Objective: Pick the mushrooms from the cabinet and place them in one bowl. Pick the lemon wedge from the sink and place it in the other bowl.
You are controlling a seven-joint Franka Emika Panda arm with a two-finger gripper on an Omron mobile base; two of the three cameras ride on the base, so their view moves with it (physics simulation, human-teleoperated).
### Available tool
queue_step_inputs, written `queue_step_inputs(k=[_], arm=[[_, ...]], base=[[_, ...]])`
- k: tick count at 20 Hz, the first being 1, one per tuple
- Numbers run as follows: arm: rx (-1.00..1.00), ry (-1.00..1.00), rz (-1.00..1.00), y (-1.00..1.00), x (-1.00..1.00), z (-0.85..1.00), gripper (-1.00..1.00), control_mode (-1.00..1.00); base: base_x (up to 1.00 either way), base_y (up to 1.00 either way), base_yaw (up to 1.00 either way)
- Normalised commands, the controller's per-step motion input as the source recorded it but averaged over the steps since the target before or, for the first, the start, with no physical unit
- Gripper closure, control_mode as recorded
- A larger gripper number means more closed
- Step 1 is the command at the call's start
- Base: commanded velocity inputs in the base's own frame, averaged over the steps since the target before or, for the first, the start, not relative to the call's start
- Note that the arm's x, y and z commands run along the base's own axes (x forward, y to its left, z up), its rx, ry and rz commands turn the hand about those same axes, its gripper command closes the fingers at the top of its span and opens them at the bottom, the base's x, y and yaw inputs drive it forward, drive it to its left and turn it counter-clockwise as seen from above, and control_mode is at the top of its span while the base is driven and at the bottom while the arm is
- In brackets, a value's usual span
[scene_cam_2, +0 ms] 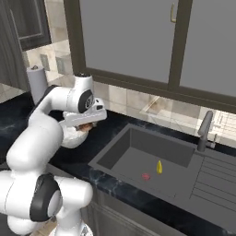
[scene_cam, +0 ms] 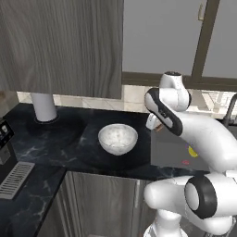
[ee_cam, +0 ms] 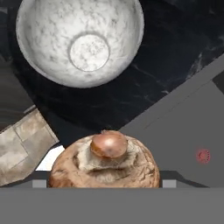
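Presently, findings as follows.

Gripper: the gripper point(scene_cam_2: 86, 125) stands with jaws wide, closed around the mushrooms point(ee_cam: 104, 164) — a broad brown cap fills the space between the tips in the hand view, with a smaller rounded piece on top of it.

Load position: held above the dark counter point(scene_cam: 69, 139), beside the marbled bowl point(scene_cam: 118, 138), not over it. In the hand view the bowl's rim lies apart from the cap.

Release risk: letting go here would likely drop the load on the counter or over the sink point(scene_cam_2: 138, 161) edge — the basin wall is just beside it.

Grip risk: whether the top piece is clamped cannot be told; if it only rests there, a quick swing could shed it.

Remaining item: the lemon wedge point(scene_cam_2: 159, 167) lies on the sink floor, near a small red object point(scene_cam_2: 146, 176).

Second bowl: location not established.
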Motion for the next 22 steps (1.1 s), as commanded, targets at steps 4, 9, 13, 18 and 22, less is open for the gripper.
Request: queue_step_inputs(k=[4, 9, 13, 18, 22], arm=[[0.02, 0.13, 0.35, 0.50, 0.22, -0.43, 1.00, -1.00], [-0.02, 0.06, 0.21, 0.44, 0.33, -0.09, 1.00, -1.00], [-0.06, 0.03, 0.10, 0.27, 0.41, 0.04, 1.00, -1.00], [0.00, 0.01, 0.10, 0.00, 0.12, 0.01, 1.00, -1.00], [0.00, -0.01, 0.03, 0.13, 0.21, -0.16, 1.00, -1.00]], base=[[0.00, 0.00, 0.00], [0.00, 0.00, 0.00], [0.00, 0.00, 0.00], [0.00, 0.00, 0.00], [0.00, 0.00, 0.00]])
